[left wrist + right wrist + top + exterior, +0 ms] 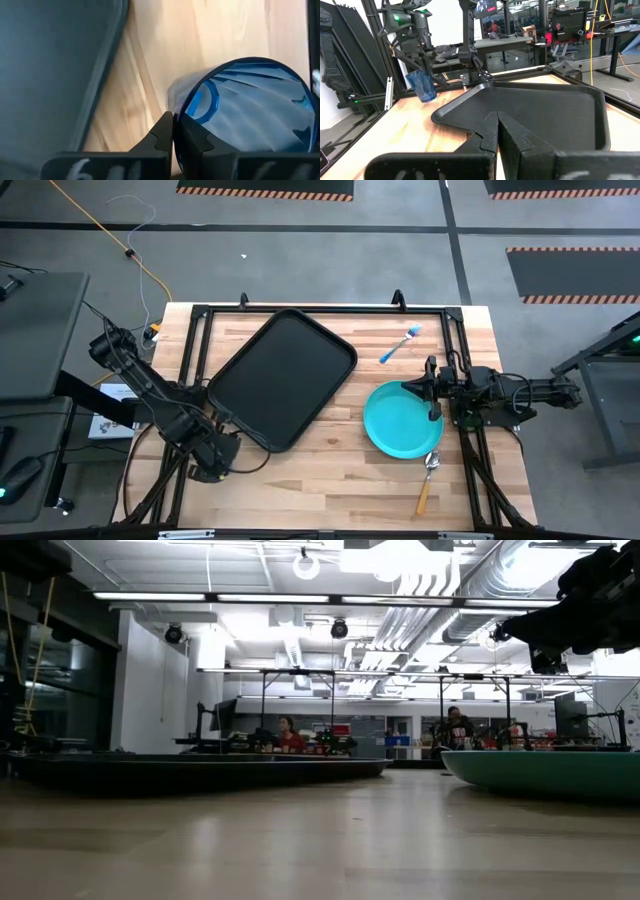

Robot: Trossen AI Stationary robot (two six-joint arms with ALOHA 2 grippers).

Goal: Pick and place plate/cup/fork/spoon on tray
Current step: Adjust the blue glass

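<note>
High view sets out the scene around the black tray (283, 378), which lies askew on the wooden tabletop (330, 470) with nothing on it. Right of the tray lies the turquoise plate (398, 422), and the right gripper (432, 388) waits over the plate's edge with its fingers together, holding nothing. Beyond the plate from the tray lies the spoon (428, 477); the light-blue fork (398, 345) lies by the tabletop's far edge, right of the tray. The left gripper (173, 142) is just off the tray's near-left rim, its fingers clamped on the wall of the dark-blue cup (250, 107), which the right wrist view shows tilted beside the tray. The cup's pick seems done; the next move calls for carrying it over the rim, righting it and setting it down inside.
</note>
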